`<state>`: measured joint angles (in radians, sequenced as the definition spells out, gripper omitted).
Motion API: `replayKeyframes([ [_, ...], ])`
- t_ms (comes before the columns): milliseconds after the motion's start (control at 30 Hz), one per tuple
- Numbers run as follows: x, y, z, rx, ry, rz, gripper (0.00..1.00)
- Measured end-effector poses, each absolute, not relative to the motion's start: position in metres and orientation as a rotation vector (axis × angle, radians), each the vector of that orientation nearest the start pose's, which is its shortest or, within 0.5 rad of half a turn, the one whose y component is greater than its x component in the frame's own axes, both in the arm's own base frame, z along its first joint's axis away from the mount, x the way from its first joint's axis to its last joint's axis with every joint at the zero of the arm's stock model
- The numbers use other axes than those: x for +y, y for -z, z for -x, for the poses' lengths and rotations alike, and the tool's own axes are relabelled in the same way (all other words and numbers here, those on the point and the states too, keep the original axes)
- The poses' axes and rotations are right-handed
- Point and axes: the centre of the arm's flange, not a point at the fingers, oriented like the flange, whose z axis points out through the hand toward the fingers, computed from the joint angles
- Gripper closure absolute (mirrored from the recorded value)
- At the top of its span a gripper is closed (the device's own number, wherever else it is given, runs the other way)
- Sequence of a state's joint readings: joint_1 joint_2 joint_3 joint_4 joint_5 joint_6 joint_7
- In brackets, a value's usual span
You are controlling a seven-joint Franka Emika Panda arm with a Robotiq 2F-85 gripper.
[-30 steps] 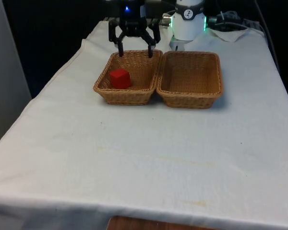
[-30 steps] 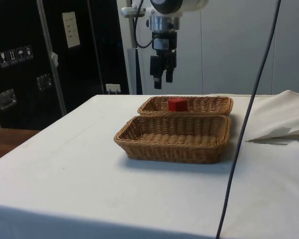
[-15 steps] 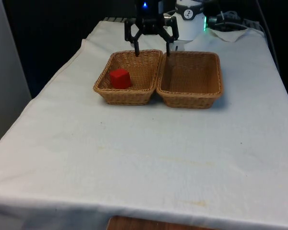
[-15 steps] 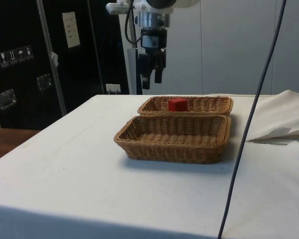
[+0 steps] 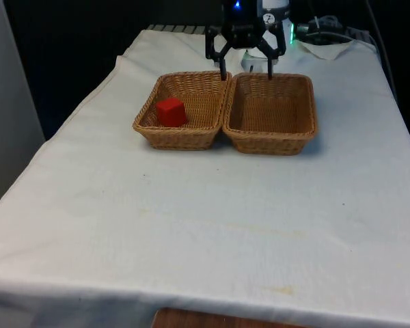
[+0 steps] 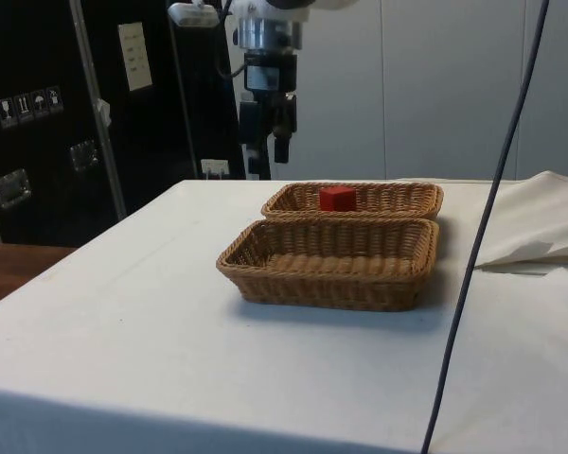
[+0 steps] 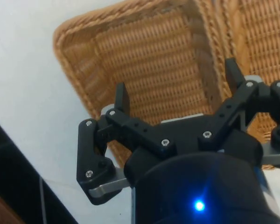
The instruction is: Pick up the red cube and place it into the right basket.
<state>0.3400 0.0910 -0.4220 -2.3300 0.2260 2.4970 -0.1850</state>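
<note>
Meanwhile the open, empty claw (image 5: pixel 246 71) hangs well apart from the red cube (image 5: pixel 171 112).

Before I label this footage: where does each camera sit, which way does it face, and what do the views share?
Front view: faces along the table at two brown wicker baskets; the open black tool hangs above their far edge.
Side view: faces across the table at the dark cabinets; the tool hangs past the baskets.
Wrist view: looks down between the fingers into an empty basket.
Front and side views share the small red cube in the other basket.
</note>
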Motion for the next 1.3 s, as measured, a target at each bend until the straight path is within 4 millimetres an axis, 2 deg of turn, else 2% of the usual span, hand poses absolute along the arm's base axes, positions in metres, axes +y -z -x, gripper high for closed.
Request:
replayKeyframes([
  [167, -0.027, -0.313, -0.524, 0.096, 0.145, 3.035, 0.00],
  [533, -0.004, -0.323, -0.527, 0.033, 0.125, 3.037, 0.00],
  [767, -0.001, -0.333, -0.526, -0.033, 0.122, 3.060, 0.00],
  [1300, 0.007, -0.343, -0.526, -0.163, 0.135, 3.113, 0.00],
])
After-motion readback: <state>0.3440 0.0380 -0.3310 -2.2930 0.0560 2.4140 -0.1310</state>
